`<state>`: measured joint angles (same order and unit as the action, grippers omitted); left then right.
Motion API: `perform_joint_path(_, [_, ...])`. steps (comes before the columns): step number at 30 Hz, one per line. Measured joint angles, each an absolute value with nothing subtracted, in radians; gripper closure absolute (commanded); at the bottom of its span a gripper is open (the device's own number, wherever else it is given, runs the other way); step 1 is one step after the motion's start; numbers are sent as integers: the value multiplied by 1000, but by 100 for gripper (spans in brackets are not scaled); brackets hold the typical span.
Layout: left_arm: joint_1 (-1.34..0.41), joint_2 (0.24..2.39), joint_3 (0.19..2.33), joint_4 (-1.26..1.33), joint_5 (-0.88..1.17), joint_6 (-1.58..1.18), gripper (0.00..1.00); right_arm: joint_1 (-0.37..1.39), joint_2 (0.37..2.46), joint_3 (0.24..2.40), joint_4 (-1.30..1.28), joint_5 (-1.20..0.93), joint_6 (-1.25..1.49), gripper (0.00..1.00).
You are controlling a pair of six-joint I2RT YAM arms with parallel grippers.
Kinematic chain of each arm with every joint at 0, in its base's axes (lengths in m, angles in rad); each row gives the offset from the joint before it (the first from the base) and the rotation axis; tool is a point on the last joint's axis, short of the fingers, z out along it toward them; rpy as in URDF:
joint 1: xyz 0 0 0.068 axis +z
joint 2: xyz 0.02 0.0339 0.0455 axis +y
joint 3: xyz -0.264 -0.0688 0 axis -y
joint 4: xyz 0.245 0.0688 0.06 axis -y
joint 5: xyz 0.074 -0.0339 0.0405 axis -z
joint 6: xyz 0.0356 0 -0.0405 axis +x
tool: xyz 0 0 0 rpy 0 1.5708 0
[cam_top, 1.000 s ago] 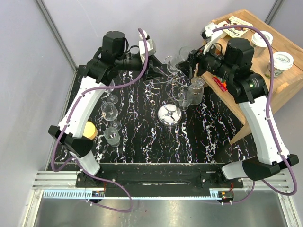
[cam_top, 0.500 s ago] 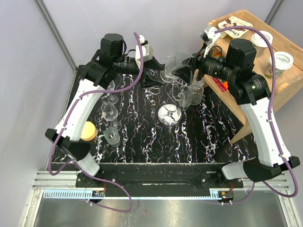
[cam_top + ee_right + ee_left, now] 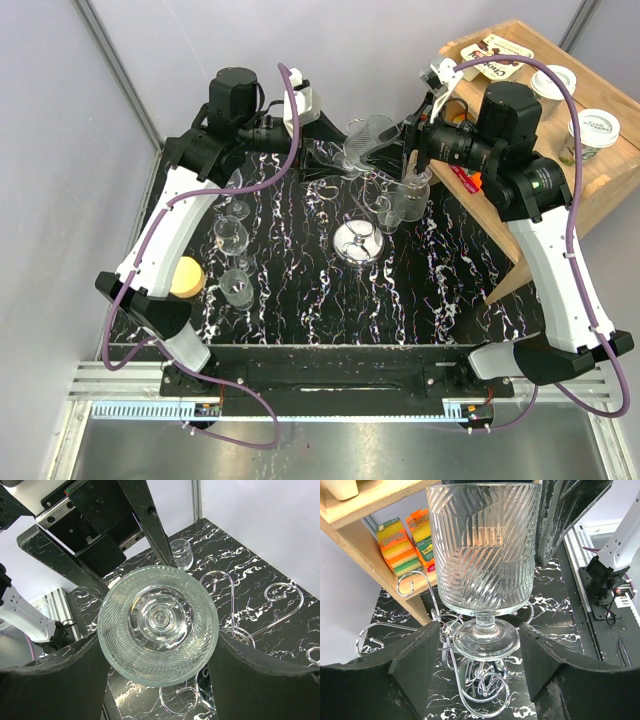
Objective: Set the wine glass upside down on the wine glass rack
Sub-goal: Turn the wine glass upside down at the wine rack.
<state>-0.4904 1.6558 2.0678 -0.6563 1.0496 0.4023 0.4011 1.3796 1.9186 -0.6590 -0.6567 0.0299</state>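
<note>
**Wine glass aloft over rack, the turn not yet made**

On the black white-veined table (image 3: pixel 330 310) stands the shiny chrome wire rack (image 3: pixel 357 240), its mirror disc base nearest the arms and its curled arms (image 3: pixel 410 582) spreading above. Over those curls, clear of the wire, hangs the ribbed clear wine glass (image 3: pixel 368 135). The right gripper (image 3: pixel 157 630) clasps its bowl from both sides, with the mouth facing that wrist camera. The left gripper (image 3: pixel 479 640) stands parted around the foot, with a sliver of gap on one side, and clamps nothing. Beyond is a pale wooden shelf unit (image 3: pixel 600 190).

The glass is not yet inverted. The left fingers should probably back straight off first. The right wrist can then roll the mouth downward and slide the stem slowly into a curl until the foot rests on the wire. Ribbed glass may slip, so the clasp should stay firm.
</note>
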Motion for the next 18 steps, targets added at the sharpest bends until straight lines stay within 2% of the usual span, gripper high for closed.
perform_joint_path(18, [-498,1658,2046,-633,1066,383,32,401,1380,1919,-655,-675,50,90])
